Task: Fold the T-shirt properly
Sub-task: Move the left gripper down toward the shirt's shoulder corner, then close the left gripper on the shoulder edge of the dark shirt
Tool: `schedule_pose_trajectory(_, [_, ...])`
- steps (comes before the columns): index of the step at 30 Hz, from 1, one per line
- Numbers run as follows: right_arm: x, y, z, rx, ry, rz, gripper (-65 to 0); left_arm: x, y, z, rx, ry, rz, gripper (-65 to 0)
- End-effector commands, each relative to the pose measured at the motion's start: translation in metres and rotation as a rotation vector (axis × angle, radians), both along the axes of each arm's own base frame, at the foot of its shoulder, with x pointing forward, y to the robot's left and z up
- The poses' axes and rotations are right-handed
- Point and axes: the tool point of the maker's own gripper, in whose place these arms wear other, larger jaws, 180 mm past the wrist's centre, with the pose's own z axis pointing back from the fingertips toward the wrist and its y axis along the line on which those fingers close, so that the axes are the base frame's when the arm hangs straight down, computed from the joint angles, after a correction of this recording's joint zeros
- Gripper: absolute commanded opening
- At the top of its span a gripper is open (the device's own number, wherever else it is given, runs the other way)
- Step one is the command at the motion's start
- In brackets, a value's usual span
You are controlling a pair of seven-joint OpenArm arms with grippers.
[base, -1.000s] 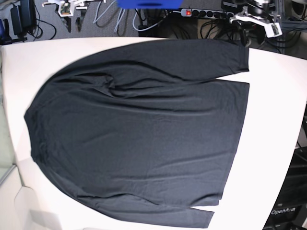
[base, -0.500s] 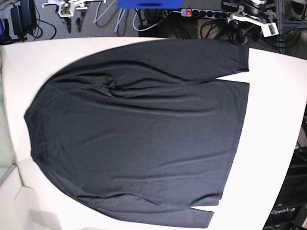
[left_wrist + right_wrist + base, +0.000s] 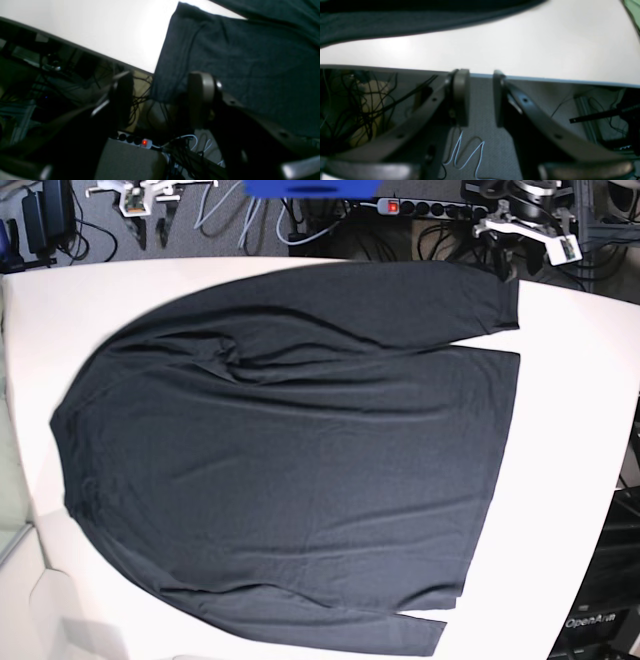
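Lying flat, the black T-shirt (image 3: 290,450) covers most of the white tabletop (image 3: 575,440). Both sets of jaws hang spread and empty beyond the upper edge. Thin, slippery fabric could bunch or slip from a shallow pinch.

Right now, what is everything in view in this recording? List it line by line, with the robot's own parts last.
T-shirt: one, black, spread flat and unfolded, covering most of the table.
Table: one, white, under the shirt.
Power strip: one, black with a lit red switch, on the floor beyond the far edge.
Cables: several, dark and pale, on the floor near the strip.
Left gripper: one, dark, open, off the table edge by a sleeve cuff.
Right gripper: one, dark, jaws parted, empty, off the table edge.
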Motion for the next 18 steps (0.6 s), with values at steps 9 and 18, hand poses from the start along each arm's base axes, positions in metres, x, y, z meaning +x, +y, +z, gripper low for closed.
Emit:
schedule_pose_trajectory(9, [0.000,-0.001,0.007,-0.001,-0.025,0.008,-47.2,0.001,0.002,0.007,0.005,-0.026,-0.001,-31.1])
schedule_pose_trajectory(18, [0.000,0.000,0.008,-0.002,-0.027,0.008,-47.2,0.003,0.001,-0.007,-0.009,0.034,-0.006,-31.1])
